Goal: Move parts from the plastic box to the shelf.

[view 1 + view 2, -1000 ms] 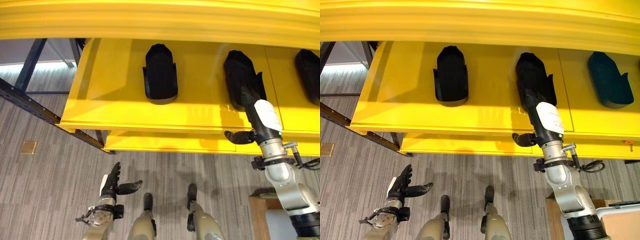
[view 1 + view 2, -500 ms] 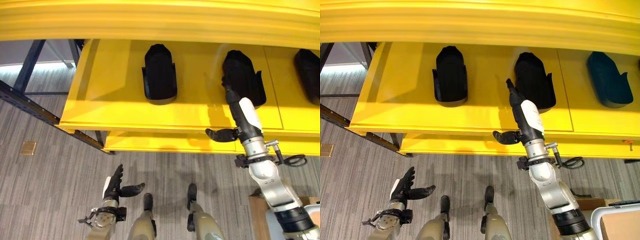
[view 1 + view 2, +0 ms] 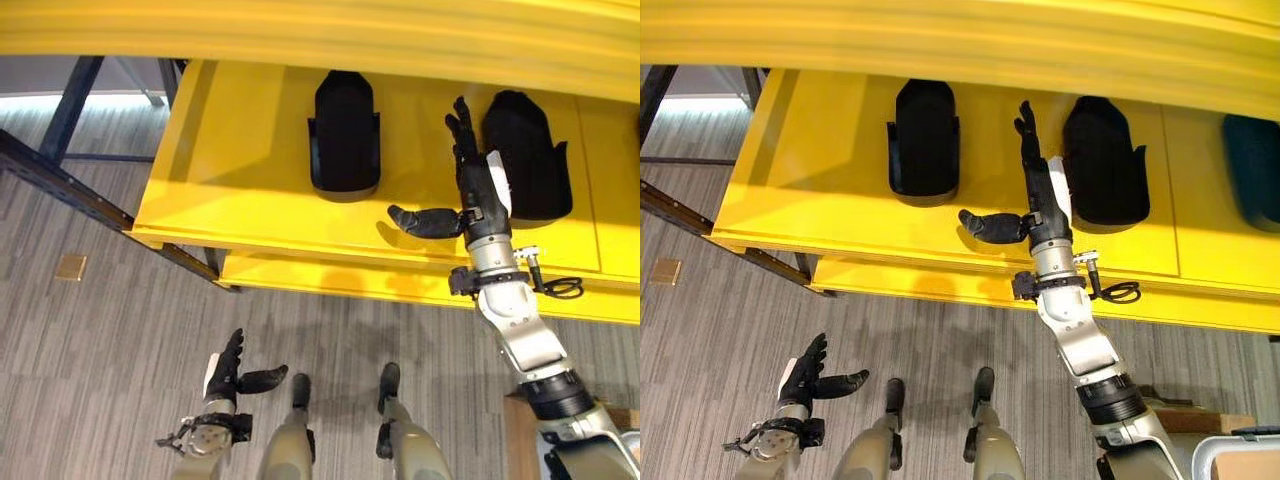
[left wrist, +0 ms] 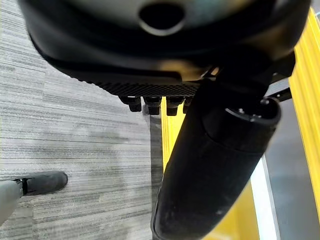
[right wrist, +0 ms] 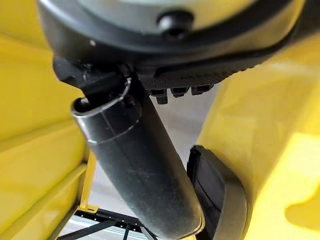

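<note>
Hovering over yellow shelf (image 3: 250,160), right hand (image 3: 470,190) open, empty, between two black parts (image 3: 345,130) (image 3: 522,150); left hand (image 3: 225,375) open, low over floor.

Glossy yellow shelf (image 3: 250,170), matt black parts (image 3: 344,135)

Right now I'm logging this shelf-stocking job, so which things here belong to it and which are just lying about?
Job:
- yellow shelf
- black parts on it: left part, middle part; a dark teal one at the right
- right hand, open, between the first two
- left hand, open, low over the floor

Lying about:
- square plate on the floor
</note>
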Robot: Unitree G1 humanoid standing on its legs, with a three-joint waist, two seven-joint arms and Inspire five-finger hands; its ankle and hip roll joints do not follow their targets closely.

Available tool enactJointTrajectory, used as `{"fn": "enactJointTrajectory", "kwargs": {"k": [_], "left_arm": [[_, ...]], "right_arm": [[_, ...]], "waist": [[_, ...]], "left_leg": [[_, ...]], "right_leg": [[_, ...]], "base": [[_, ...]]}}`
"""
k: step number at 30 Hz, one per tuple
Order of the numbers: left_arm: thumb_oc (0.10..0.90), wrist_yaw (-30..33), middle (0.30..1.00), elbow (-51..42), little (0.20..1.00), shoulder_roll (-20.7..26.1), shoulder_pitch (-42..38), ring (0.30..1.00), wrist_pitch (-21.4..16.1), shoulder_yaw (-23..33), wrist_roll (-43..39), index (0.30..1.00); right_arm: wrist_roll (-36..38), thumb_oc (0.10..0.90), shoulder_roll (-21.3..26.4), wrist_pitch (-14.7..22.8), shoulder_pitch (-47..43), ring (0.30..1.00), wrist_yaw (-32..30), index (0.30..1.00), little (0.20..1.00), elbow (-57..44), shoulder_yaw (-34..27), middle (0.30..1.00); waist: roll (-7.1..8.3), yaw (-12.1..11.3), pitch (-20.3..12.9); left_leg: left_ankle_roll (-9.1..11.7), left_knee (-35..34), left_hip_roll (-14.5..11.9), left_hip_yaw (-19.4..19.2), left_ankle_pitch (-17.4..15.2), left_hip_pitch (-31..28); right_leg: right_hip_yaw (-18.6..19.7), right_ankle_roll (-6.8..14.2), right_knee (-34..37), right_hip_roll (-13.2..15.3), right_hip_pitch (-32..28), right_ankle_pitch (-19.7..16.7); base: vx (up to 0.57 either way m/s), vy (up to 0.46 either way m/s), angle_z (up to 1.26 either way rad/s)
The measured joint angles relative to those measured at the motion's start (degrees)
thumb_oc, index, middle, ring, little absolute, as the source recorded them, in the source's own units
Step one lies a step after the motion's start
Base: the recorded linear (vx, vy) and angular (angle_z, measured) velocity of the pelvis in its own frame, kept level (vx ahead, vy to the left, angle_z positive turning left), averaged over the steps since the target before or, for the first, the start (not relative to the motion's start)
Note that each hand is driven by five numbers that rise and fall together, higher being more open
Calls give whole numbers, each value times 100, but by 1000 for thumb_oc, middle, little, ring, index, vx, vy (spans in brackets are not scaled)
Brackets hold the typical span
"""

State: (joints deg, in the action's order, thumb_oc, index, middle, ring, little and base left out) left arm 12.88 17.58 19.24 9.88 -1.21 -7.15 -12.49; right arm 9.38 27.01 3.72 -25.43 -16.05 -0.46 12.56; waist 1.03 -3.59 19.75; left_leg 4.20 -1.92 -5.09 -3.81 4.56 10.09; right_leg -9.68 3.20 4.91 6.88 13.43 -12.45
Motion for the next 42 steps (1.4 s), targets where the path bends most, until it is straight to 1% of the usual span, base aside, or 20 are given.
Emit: {"fn": "enactJointTrajectory", "kwargs": {"k": [4,9,14,16,28,32,36,42], "left_arm": [[900,24,1000,-2,1000,8,-35,1000,0,2,-37,1000],[900,27,1000,-3,1000,13,-136,1000,0,1,-73,1000],[900,28,1000,-3,1000,13,-252,1000,-7,-1,-77,1000],[900,28,1000,-3,1000,15,-276,1000,-9,-5,-78,1000],[900,41,1000,4,1000,16,-345,1000,-9,-48,-81,1000],[900,55,1000,2,1000,17,-362,1000,-12,-50,-81,1000],[900,57,1000,6,1000,16,-407,1000,-11,-53,-83,1000],[900,69,1000,6,1000,17,-429,1000,-11,-51,-83,1000]], "right_arm": [[424,900,-160,-10,-53,1000,-25,1000,1000,373,25,1000],[619,900,-148,-100,-365,1000,-99,1000,1000,892,45,1000],[835,900,-188,-101,-520,1000,-95,1000,1000,999,201,1000],[889,900,-218,-103,-596,1000,-74,1000,1000,1043,378,1000],[1109,900,-277,-100,-1027,1000,-53,1000,1000,1465,506,1000],[1175,900,-438,-91,-1099,1000,-56,1000,1000,1488,526,1000],[1211,900,-455,-54,-1134,1000,-55,1000,1000,1488,542,1000],[1209,900,-462,-54,-1171,1000,-54,1000,1000,1488,643,1000]], "waist": [[-12,-4,168],[-50,-49,360],[-58,-140,369],[-61,-135,373],[-53,-144,377],[-2,-143,408],[72,-153,457],[72,-183,458]], "left_leg": [[2,-34,0,9,13,1],[2,-38,-1,16,18,24],[5,-40,-3,21,23,107],[5,-42,0,44,23,118],[16,-35,-6,125,49,180],[18,-34,-21,123,50,186],[29,-31,-30,150,56,208],[38,-22,-43,162,62,221]], "right_leg": [[-15,2,0,1,11,3],[-23,3,1,1,29,5],[-29,-1,0,-2,113,2],[-50,-1,0,5,114,2],[-129,-2,0,0,125,2],[-131,-3,0,-12,132,2],[-166,-5,0,-15,134,4],[-182,-12,0,-25,135,8]], "base": [[0,0,0],[0,0,0],[0,0,0],[-5,-2,4],[0,1,2],[0,0,0],[5,6,3],[0,0,0]]}}
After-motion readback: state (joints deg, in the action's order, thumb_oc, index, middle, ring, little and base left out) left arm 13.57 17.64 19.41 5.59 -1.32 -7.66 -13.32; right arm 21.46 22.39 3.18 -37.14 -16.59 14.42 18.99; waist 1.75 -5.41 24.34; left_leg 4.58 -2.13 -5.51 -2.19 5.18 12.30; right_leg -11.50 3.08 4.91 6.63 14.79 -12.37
